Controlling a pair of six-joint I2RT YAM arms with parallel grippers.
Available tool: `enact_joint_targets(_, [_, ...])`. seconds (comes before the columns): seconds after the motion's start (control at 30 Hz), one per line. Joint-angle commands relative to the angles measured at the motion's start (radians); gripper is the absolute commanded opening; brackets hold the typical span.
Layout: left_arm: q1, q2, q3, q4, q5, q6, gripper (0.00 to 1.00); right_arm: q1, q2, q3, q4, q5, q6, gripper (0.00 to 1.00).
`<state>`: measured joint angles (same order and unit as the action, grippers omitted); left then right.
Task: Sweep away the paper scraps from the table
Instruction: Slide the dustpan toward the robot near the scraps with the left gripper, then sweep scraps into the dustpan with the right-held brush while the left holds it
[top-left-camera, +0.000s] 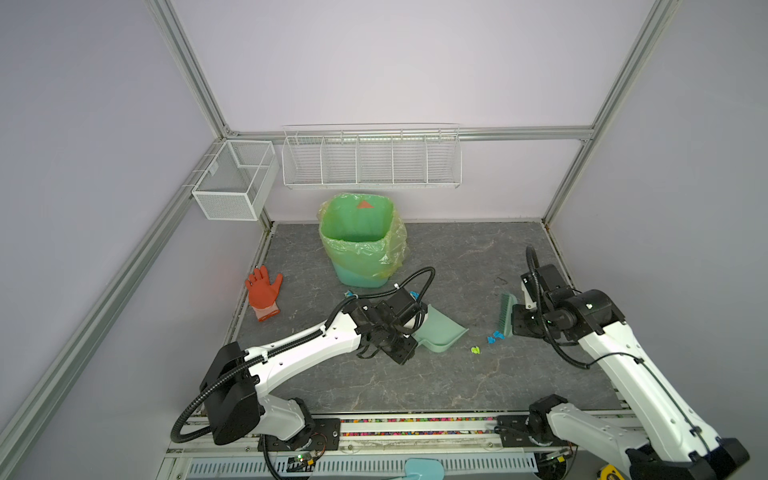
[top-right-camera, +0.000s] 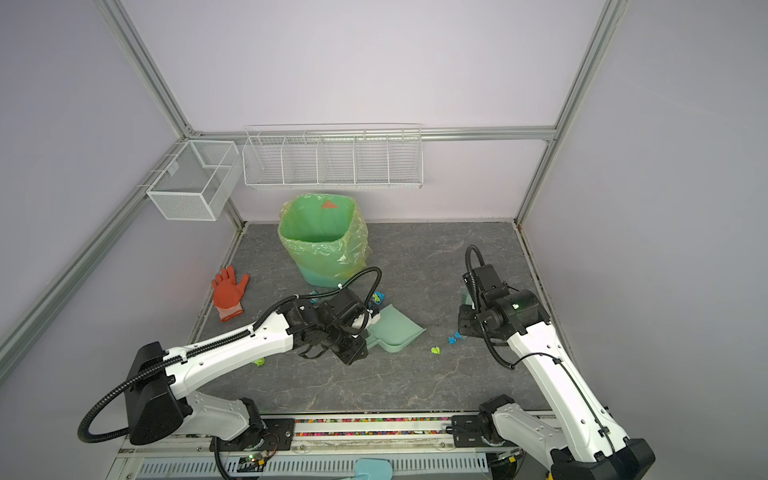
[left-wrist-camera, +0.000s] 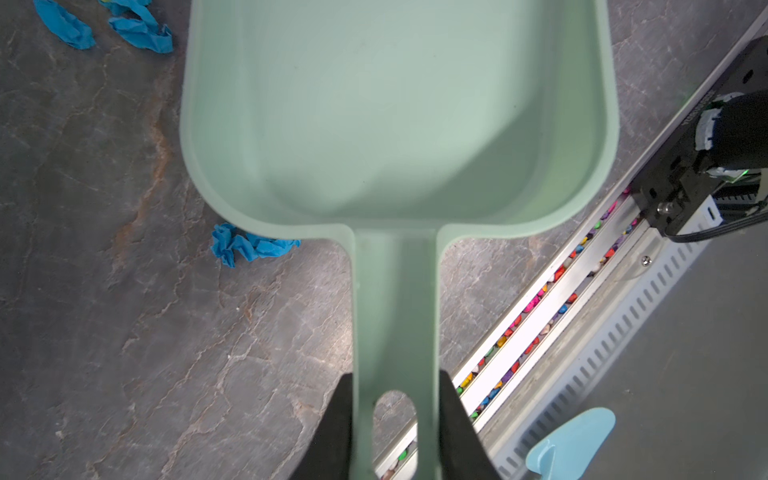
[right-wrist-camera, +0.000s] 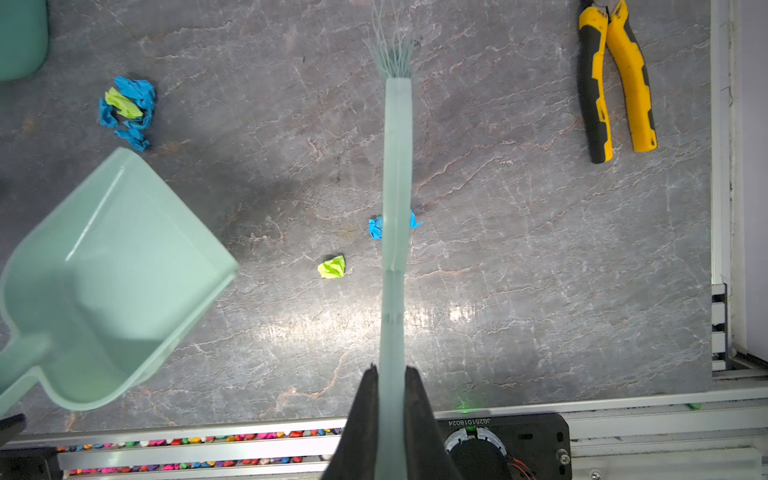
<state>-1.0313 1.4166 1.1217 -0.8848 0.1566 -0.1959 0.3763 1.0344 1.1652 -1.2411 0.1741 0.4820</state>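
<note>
Right tool (right-wrist-camera: 390, 372) clamping brush (right-wrist-camera: 397, 166), blue scrap (right-wrist-camera: 375, 227) beneath

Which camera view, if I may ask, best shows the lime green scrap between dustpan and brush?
The right wrist view: the lime green scrap lies close, sharp and unobstructed on the table. Both top views show the scrap only as a tiny speck; the left wrist view misses it.

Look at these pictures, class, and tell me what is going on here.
The left tool is shut on the handle of a mint-green plastic dustpan, which is empty. The right tool is shut on a mint-green hand brush, right by a crumpled blue paper scrap, with a lime-green paper scrap nearby. Both lie loose on the dark grey marbled table, not yet swept in.
</note>
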Motion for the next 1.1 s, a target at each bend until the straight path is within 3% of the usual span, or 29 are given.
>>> enact_joint_targets(0.0, [-0.019,0.018,-0.004,-0.022,0.0,0.019,0.0,-0.01,-0.014,0.026,0.035,-0.067,0.029,0.07])
enact_joint_targets(0.2, [-0.03,0.037,-0.006,-0.031,-0.006,0.029,0.0,-0.014,-0.037,0.03,0.077,-0.146,0.064,0.07])
enact_joint_targets(0.53, [-0.089,0.075,0.016,-0.045,-0.038,0.042,0.0,-0.033,-0.003,0.114,-0.138,0.123,-0.019,0.07])
enact_joint_targets(1.07, [-0.128,0.152,0.082,-0.074,-0.078,0.076,0.0,-0.037,0.085,0.022,-0.126,0.131,-0.069,0.07])
